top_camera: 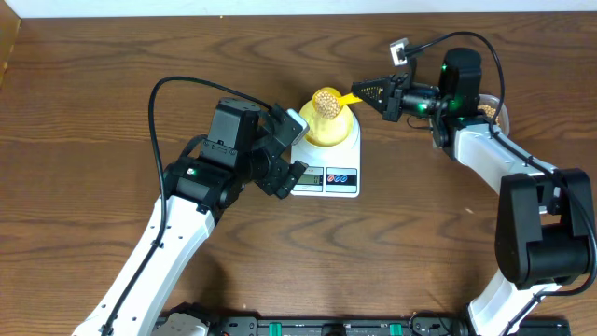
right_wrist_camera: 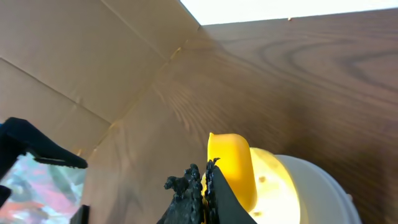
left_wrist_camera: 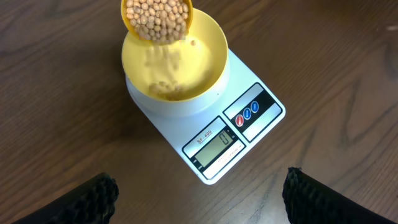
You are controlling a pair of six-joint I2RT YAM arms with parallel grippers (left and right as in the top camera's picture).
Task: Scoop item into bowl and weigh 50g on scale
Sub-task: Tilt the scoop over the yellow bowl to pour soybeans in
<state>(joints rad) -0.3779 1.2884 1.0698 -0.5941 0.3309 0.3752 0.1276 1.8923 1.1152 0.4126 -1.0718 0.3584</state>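
I see right gripper (top_camera: 366,91) clamped on yellow scoop (top_camera: 328,101), beans (left_wrist_camera: 157,18) spilling into bowl (left_wrist_camera: 208,43) on scale (left_wrist_camera: 261,124); left gripper (left_wrist_camera: 199,193) wide open, empty.

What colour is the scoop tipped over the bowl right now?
Yellow, the scoop matches the bowl; clearest in the left wrist view.

Scale (left_wrist_camera: 214,127): white, flat, on the wooden counter (left_wrist_camera: 329,56), grey LCD and round buttons along its front edge. Bowl (left_wrist_camera: 208,43): pale yellow, round, shallow, upright on the scale's platform, a few beans on its bottom. Beans (left_wrist_camera: 158,18): small, round, tan, heaped in a tilted yellow scoop (top_camera: 328,103) above the bowl, some blurred mid-fall.
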